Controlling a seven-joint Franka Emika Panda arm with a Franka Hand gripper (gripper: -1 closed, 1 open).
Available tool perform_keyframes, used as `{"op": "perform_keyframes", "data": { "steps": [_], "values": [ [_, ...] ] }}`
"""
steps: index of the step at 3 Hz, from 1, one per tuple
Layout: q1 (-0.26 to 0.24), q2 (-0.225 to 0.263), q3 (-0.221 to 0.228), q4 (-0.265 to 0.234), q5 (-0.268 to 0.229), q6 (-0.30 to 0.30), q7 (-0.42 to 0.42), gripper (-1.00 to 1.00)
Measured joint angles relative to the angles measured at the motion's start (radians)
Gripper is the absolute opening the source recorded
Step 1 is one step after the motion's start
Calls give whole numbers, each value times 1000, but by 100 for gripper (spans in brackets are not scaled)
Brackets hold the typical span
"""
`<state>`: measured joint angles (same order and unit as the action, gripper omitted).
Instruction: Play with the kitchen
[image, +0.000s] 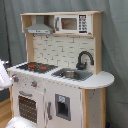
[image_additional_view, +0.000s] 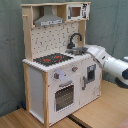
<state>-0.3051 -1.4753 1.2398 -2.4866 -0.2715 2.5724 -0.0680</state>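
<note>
The kitchen (image: 60, 70) fills the middle of both exterior views, standing on a wooden floor (image_additional_view: 20, 119). The white arm (image_additional_view: 111, 64) reaches in from the second exterior view's right toward the sink (image_additional_view: 80, 50); tool hidden, can't tell its state.

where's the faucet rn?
In both exterior views the black faucet stands behind the sink, beside the stovetop, beneath the microwave.
</note>
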Motion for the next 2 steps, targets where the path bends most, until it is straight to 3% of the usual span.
{"op": "perform_keyframes", "data": {
  "steps": [2],
  "values": [
    [17,0,-74,0,-2,6,-234,100]
  ]
}}
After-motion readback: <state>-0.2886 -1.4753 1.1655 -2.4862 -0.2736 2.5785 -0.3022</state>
